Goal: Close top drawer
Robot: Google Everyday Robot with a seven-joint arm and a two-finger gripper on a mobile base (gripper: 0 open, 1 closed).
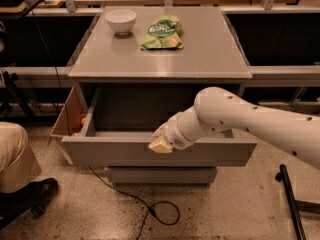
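**Drawer Out, End Effector at Its Front Panel**

The drawer [110, 154] stood pulled out from under the bench [205, 59] in the middle of the frame. Its plain grey front faced the camera, and a strip of its grey inside showed behind the top edge. The end effector [161, 144] sat at the centre of the frame, against the upper edge of that front. It was at the tip of the white arm [240, 116] that reached in from the right. Whether it was clenched or released could not be told.

The front looked like a stiff, flat panel with no handle, so there was nothing to grip, and a square push on its face seemed the way to close it. As far as its inside showed, the drawer looked empty and probably light. Being wide and shallow, it could skew and bind if pressed near one end, so the middle of its width, about where the end effector rested, seemed the best place. The smooth matte face might let a glancing contact slide off.

A bowl [120, 20] and a green bag [162, 32] lay on the bench at the top of the frame. A hard slam might jolt them. A cardboard box [64, 120] stood just left of the drawer, and a narrower drawer front [160, 175] showed below it.
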